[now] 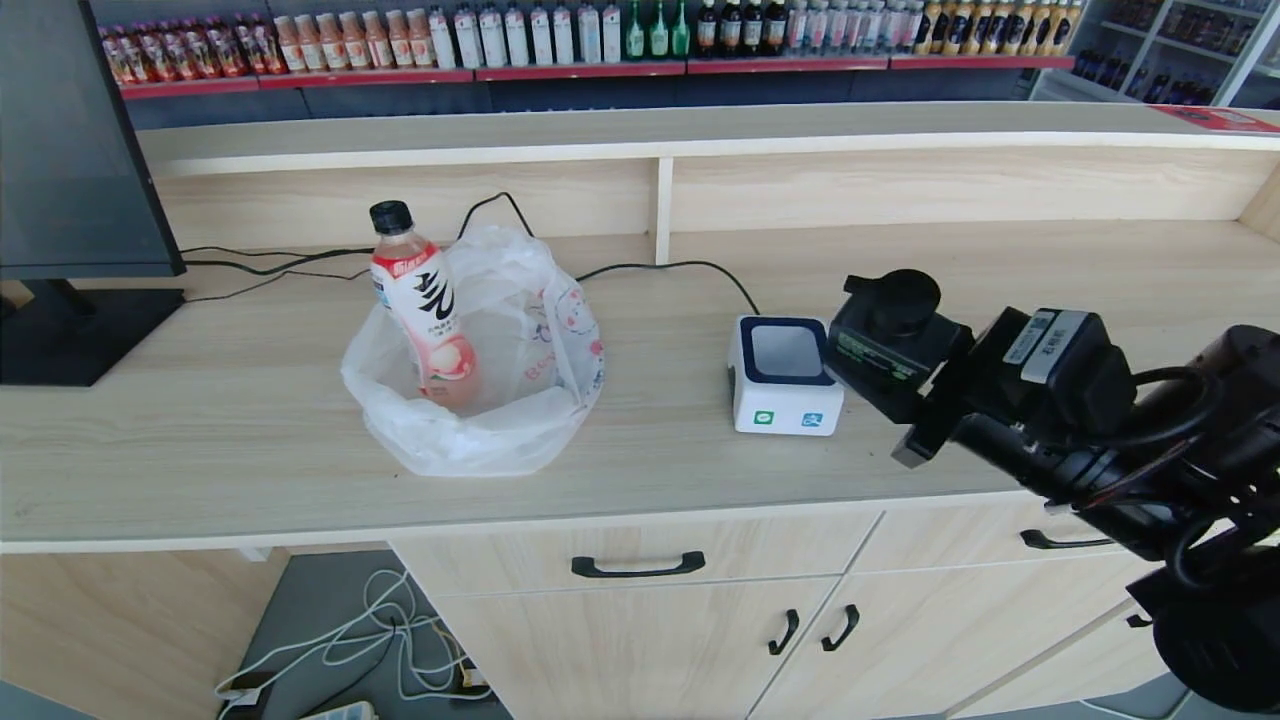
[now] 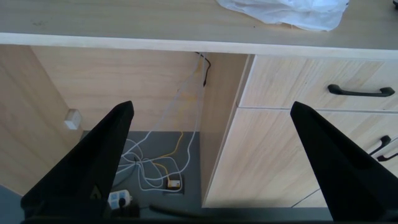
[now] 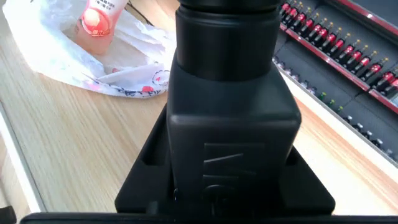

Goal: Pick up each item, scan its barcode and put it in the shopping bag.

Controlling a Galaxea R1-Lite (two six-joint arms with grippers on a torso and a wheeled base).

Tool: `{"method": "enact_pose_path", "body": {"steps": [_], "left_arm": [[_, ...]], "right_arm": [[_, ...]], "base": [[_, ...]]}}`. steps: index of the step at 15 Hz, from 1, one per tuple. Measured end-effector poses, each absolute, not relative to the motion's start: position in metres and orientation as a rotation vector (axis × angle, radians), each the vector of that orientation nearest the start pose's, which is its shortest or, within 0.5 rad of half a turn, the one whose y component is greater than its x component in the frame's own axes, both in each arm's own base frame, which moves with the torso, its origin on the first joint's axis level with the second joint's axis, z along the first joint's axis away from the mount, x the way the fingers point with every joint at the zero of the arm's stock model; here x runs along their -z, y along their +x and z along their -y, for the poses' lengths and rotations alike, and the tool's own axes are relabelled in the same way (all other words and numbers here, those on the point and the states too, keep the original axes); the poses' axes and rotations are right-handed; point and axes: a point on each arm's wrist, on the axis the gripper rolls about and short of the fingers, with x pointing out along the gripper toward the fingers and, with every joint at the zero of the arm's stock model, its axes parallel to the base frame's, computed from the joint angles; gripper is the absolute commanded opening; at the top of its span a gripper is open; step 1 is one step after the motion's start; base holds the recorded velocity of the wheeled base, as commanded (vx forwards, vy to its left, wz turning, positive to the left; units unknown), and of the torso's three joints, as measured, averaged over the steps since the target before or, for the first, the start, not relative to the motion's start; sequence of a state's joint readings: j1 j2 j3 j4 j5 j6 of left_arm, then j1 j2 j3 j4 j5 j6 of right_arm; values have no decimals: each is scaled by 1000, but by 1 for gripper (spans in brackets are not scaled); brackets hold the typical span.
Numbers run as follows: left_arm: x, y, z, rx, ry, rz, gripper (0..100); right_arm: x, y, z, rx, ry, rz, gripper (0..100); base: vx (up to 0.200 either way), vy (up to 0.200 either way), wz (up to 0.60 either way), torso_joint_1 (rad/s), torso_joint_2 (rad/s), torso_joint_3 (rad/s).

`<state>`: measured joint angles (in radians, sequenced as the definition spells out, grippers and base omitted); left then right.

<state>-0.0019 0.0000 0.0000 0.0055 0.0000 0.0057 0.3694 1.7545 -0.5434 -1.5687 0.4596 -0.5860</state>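
Note:
A white plastic shopping bag (image 1: 470, 420) stands open on the wooden counter, with a pink-labelled drink bottle (image 1: 420, 310) upright inside it. To its right sits the white barcode scanner (image 1: 785, 375), its window facing up. My right gripper (image 1: 940, 400) is shut on a black square container with a round cap (image 1: 885, 345), held just right of the scanner at about its height. In the right wrist view that container (image 3: 227, 124) is close up, with the bag (image 3: 124, 68) and bottle (image 3: 99, 18) behind. My left gripper (image 2: 211, 168) is held open in front of the counter.
A dark monitor (image 1: 70, 150) stands at the counter's left end, and black cables (image 1: 660, 266) run along the back to the scanner. A raised shelf (image 1: 660, 140) walls off the counter's rear. Drawers with black handles (image 2: 360, 91) and loose floor cables (image 2: 149, 174) lie below.

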Motion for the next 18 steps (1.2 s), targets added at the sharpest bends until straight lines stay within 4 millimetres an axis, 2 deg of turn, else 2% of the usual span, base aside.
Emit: {"method": "enact_pose_path", "body": {"steps": [4,7,10,15,18], "left_arm": [[-75,-23,0,2,6,-6,100],[-75,-23,0,1,6,-4,100],[-75,-23,0,2,5,-4,100],[-75,-23,0,1,7,-4,100],[-75,-23,0,1,6,-4,100]], "right_arm": [[-189,216,-103,-652,-390,477,0],[-181,196,-94,-666,-318,409,0],[-183,196,-84,-595,-239,376,0],[-189,203,-80,-568,-210,394,0],[-192,209,-78,-545,-213,401,0]], "base": [[0,0,0,0,0,0],[0,0,0,0,0,0],[-200,0,0,4,4,2],[0,0,0,0,0,0],[0,200,0,10,-2,2]]}}
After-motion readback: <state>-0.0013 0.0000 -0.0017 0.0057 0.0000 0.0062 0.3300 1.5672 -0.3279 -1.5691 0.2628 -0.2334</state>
